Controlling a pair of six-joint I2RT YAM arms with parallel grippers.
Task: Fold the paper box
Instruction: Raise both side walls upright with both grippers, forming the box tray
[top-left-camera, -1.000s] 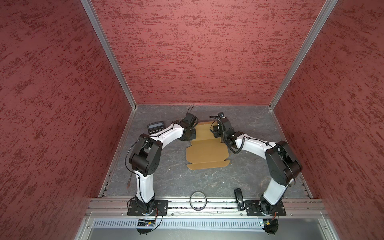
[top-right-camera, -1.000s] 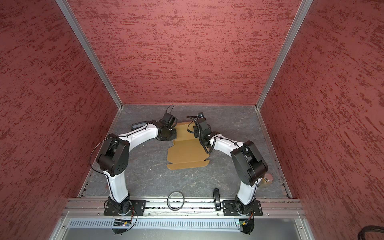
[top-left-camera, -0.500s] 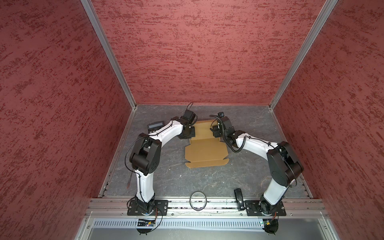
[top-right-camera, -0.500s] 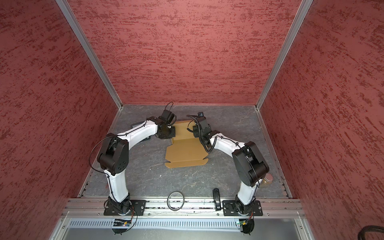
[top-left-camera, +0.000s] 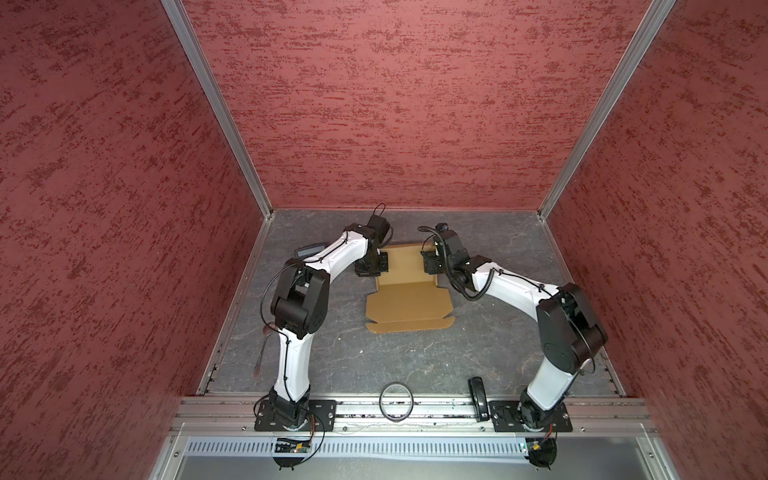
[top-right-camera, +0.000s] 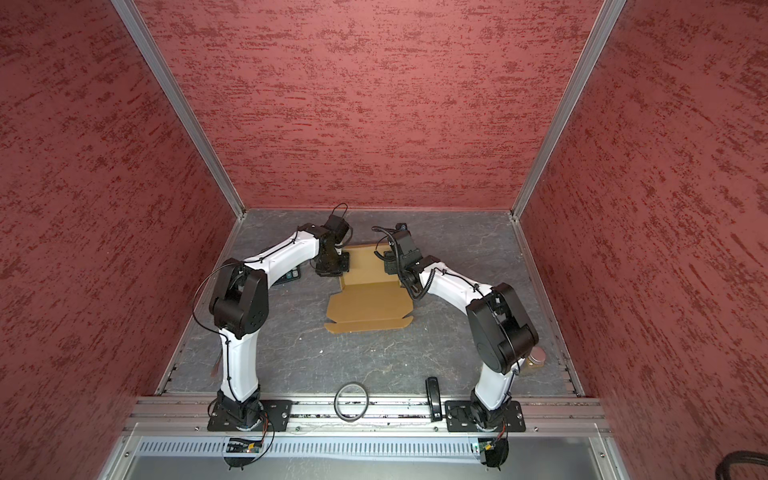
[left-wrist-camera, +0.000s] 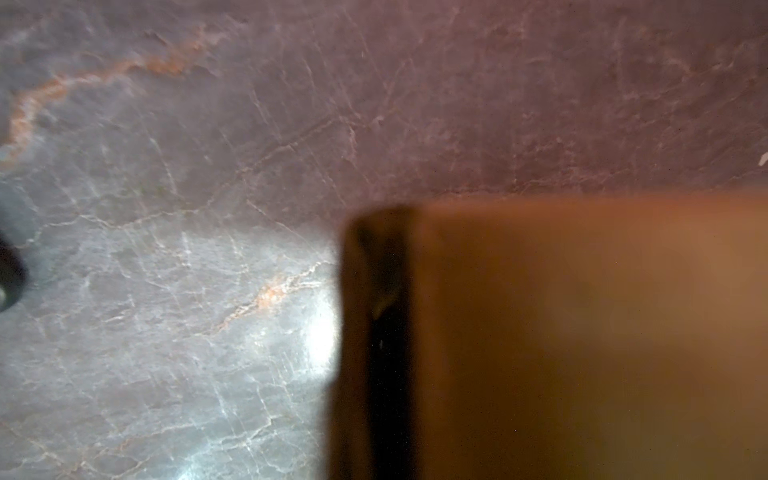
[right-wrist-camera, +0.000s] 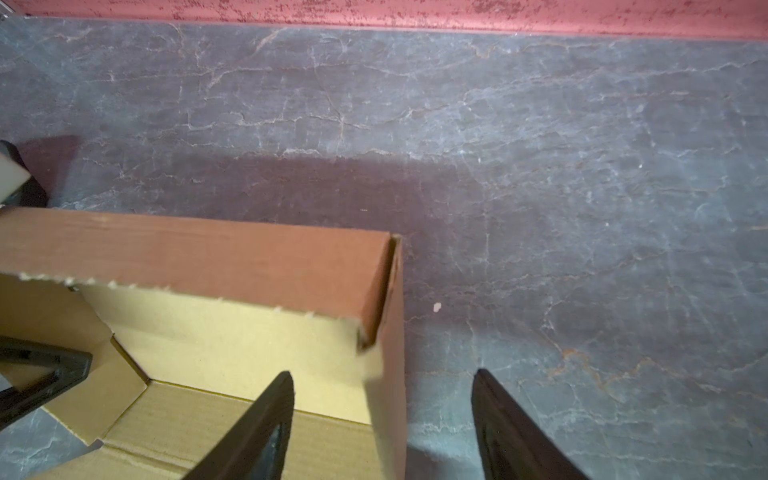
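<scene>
The paper box (top-left-camera: 409, 299) (top-right-camera: 370, 301) is tan cardboard, lying at the far middle of the table with its far walls raised and its near panel and front flap flat. My left gripper (top-left-camera: 374, 266) (top-right-camera: 332, 266) sits at the box's left wall, shut on it. Blurred cardboard (left-wrist-camera: 582, 332) fills the lower right of the left wrist view and hides its fingers. My right gripper (top-left-camera: 430, 264) (right-wrist-camera: 382, 374) is open and straddles the box's right wall (right-wrist-camera: 390, 332), one finger over the box floor, one over the table.
A calculator (top-left-camera: 309, 250) lies left of the box, partly under my left arm. A black ring (top-left-camera: 396, 402) and a black bar-shaped object (top-left-camera: 478, 397) lie at the front rail. A spoon (top-left-camera: 264, 349) lies at the left edge, a small jar (top-right-camera: 536, 357) by my right arm.
My right gripper's jaws have spread wider around the right wall. The box and my left gripper have shifted slightly to the left.
</scene>
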